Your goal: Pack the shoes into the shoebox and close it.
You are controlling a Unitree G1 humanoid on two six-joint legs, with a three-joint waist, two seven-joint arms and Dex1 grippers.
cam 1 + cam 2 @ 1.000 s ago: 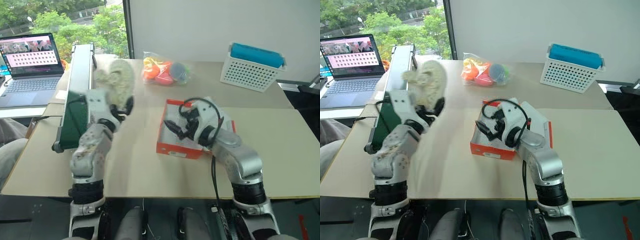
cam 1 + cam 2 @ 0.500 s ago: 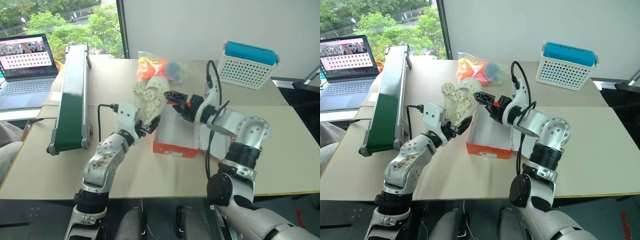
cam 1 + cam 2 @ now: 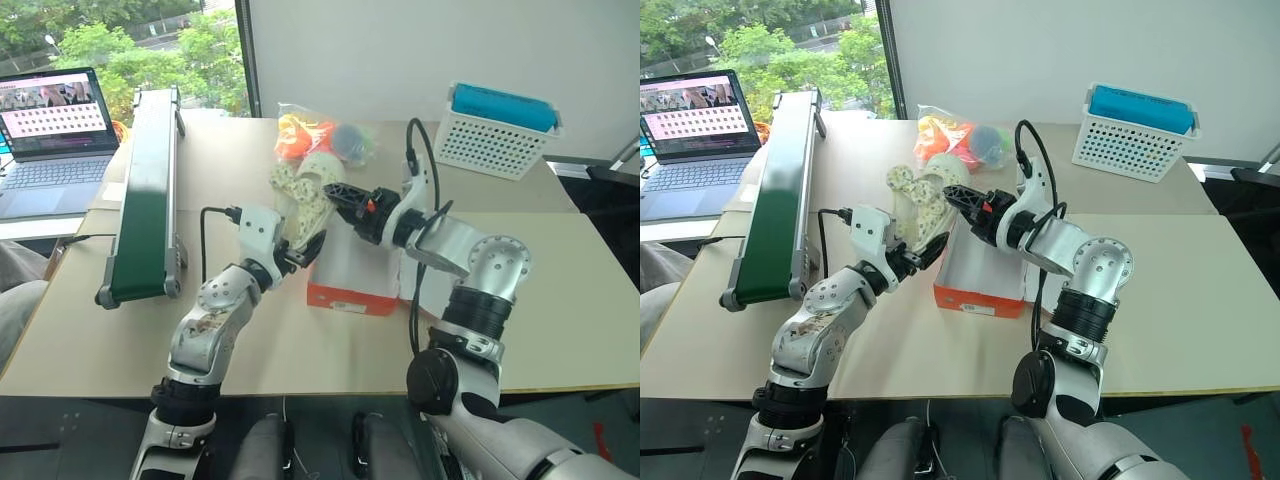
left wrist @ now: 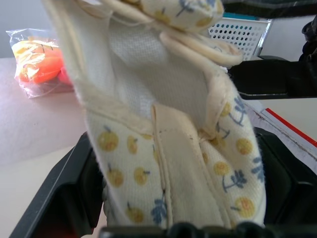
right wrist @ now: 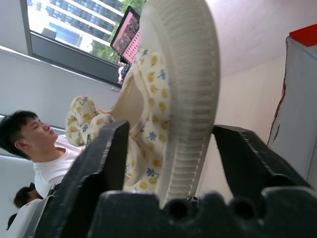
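Note:
My left gripper (image 3: 298, 240) is part open around a cream patterned shoe (image 3: 305, 195), gripping its heel end and holding it upright in the air beside the shoebox's left wall. The shoe (image 4: 168, 148) sits between that gripper's two black fingers (image 4: 64, 188). My right gripper (image 3: 338, 192) reaches across from the right and straddles the toe. Its fingers (image 5: 252, 158) stand either side of the ribbed sole (image 5: 188, 99), with a gap still showing on one side. The orange-red shoebox (image 3: 350, 295) lies open on the table below both grippers, white inside.
A green conveyor (image 3: 140, 190) runs along the table's left side, with a laptop (image 3: 55, 130) beyond it. A clear bag of coloured items (image 3: 320, 140) lies behind the box. A white perforated basket (image 3: 495, 130) stands at the back right. A person (image 5: 29, 144) sits off to the left.
My left arm has carried the shoe from the far left to the box. My right gripper has risen from the box, rolled over, and narrowed its fingers around the toe.

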